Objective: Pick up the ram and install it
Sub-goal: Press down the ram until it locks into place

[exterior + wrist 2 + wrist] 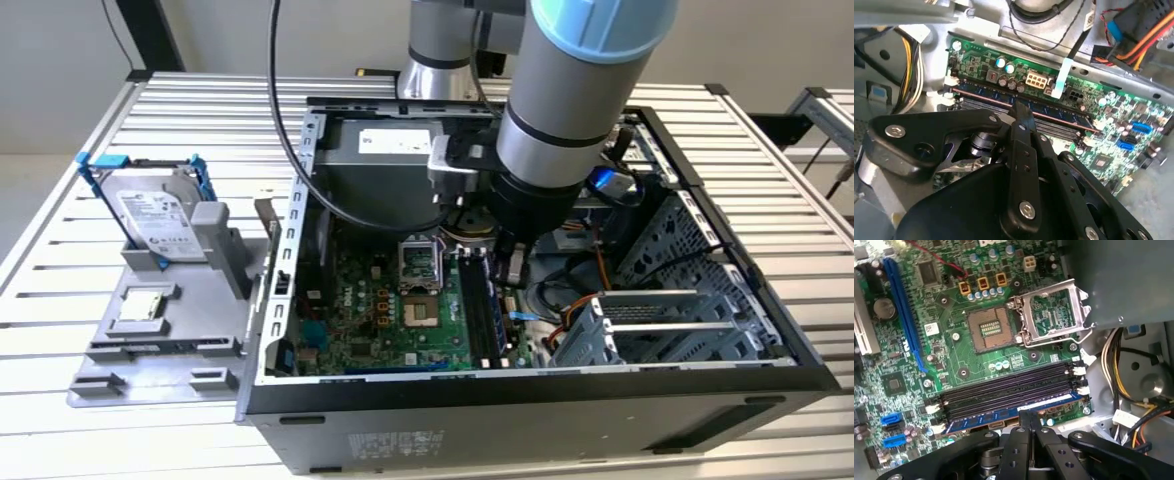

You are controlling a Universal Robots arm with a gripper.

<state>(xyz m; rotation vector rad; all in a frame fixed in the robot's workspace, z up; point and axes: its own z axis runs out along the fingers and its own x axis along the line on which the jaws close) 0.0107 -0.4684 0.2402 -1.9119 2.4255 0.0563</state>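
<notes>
Ram (1009, 412) lies lengthwise in its slot right under your tool (1030, 422), whose fingers are closed and pressing its top edge

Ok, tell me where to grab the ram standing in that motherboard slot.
Take the ram by its exposed top edge, mid-length, coming straight down from above. It stands on edge on the motherboard, broad faces sideways, with white latches at its ends.

The exterior view looks down steeply from high above the open computer case (534, 380), taking in part of the table (80, 250). Both wrist views sit close over the motherboard (954, 365), looking past the gripper (1030, 422) from opposite sides, and share the memory slots (1004, 390).
</notes>
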